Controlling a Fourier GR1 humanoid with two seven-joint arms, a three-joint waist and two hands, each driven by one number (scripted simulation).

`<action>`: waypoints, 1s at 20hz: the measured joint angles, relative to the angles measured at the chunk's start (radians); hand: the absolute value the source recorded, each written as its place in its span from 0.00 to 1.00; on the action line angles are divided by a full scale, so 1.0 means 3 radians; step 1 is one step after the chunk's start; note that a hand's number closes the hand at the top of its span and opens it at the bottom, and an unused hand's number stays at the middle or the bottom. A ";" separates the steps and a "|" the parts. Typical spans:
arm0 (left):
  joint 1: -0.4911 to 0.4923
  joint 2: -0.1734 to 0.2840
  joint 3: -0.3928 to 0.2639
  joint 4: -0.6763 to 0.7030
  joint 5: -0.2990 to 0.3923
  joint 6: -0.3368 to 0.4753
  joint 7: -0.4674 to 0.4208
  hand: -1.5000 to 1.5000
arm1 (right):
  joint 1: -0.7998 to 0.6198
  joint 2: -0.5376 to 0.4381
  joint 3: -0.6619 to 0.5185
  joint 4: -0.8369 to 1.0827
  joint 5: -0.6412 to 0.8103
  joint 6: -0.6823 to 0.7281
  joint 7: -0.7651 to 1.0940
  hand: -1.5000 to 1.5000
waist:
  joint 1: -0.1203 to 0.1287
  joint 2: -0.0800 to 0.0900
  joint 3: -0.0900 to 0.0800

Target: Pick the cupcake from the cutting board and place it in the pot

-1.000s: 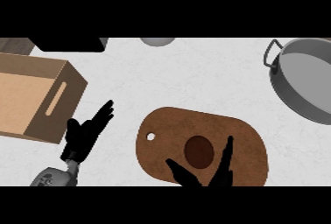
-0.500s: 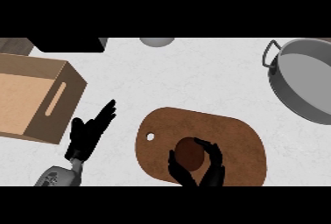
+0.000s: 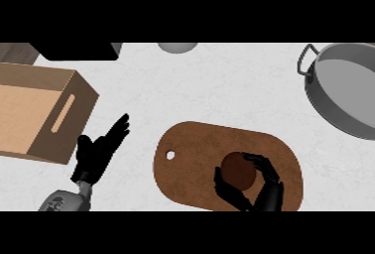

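Fingers (image 3: 262,166) of the right hand (image 3: 253,191) wrap the cupcake (image 3: 236,170), sitting on the cutting board (image 3: 205,149). I'd lift straight up before swinging toward the pot (image 3: 344,94) at 2 o'clock. Left hand (image 3: 99,151) is held open above the tabletop (image 3: 219,84).

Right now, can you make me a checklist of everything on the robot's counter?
Surface: pale speckled counter.
Job's things: brown cupcake on the cutting board; grey pot far right, cut off by the edge.
Clutter: open cardboard box left; black object and grey round thing at top.
Robot hands: right robot hand curled round the cupcake; left robot hand open beside the box.
Cables: nothing seen.
Surroundings: a bit of brown wooden floor at top left.
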 measured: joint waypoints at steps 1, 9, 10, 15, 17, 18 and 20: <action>-0.0004 0.0000 0.0002 -0.0001 0.0000 0.0001 0.0000 0.50 | -0.0010 -0.0122 0.0006 -0.0041 -0.0021 0.0050 0.0004 1.00 | -0.0001 -0.0001 0.0008; 0.0016 -0.0007 0.0009 0.0008 0.0010 0.0001 0.0003 0.50 | -0.0066 -0.1074 0.0010 -0.0329 -0.0165 0.0401 -0.0122 1.00 | -0.0015 0.0002 0.0034; 0.0011 -0.0007 0.0010 0.0008 0.0011 0.0001 0.0005 0.50 | -0.0071 -0.1186 0.0001 -0.0358 -0.0187 0.0441 -0.0152 1.00 | -0.0021 0.0005 0.0036; 0.0015 -0.0013 0.0021 0.0007 0.0020 0.0003 -0.0003 0.50 | -0.0061 -0.1701 -0.0049 -0.0490 -0.0322 0.0633 -0.0337 1.00 | -0.0046 0.0012 0.0039; 0.0013 -0.0012 0.0028 0.0004 0.0022 0.0007 -0.0003 0.50 | -0.0057 -0.1895 -0.0089 -0.0516 -0.0382 0.0707 -0.0428 1.00 | -0.0054 0.0015 0.0040; 0.0012 -0.0013 0.0030 0.0000 0.0023 0.0010 -0.0001 0.50 | -0.0063 -0.1984 -0.0117 -0.0534 -0.0417 0.0744 -0.0477 1.00 | -0.0056 0.0015 0.0041; 0.0026 -0.0008 0.0033 -0.0002 0.0023 0.0008 -0.0003 0.50 | -0.0059 -0.2170 -0.0175 -0.0572 -0.0495 0.0829 -0.0588 1.00 | -0.0064 0.0012 0.0038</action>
